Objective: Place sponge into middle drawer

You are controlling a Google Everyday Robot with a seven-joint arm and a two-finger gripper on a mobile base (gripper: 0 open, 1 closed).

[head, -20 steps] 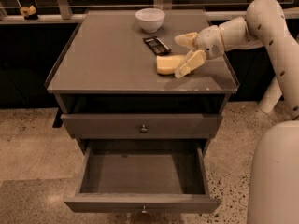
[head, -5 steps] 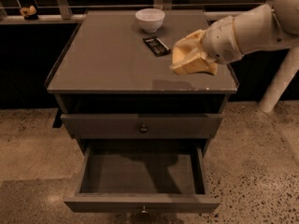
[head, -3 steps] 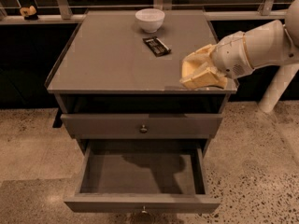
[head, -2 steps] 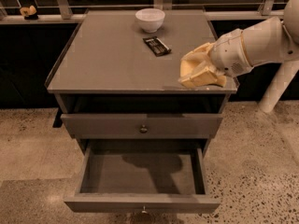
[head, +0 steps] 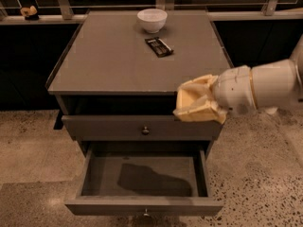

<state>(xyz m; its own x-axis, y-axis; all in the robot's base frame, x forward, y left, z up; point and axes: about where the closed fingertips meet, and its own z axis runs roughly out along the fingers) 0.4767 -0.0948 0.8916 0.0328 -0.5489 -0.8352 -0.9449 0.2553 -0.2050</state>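
My gripper [head: 195,100] hangs in front of the cabinet's right front corner, a little higher than the cabinet top. It is shut on the pale yellow sponge [head: 193,112], which pokes out low and to the left of the white wrist. Below it the middle drawer [head: 142,205] stands pulled out, its grey floor bare except for the arm's shadow. The sponge is in the air above the drawer's right half, touching nothing else.
A white bowl [head: 152,19] and a small dark snack bar [head: 159,46] sit at the back of the cabinet top [head: 109,65]. The upper drawer [head: 118,126] is shut. A small object [head: 29,12] rests on the far left ledge. Speckled floor surrounds the cabinet.
The gripper lifted the sponge off the cabinet top, carried it right, and has now moved forward past the front edge to hang over the open drawer.
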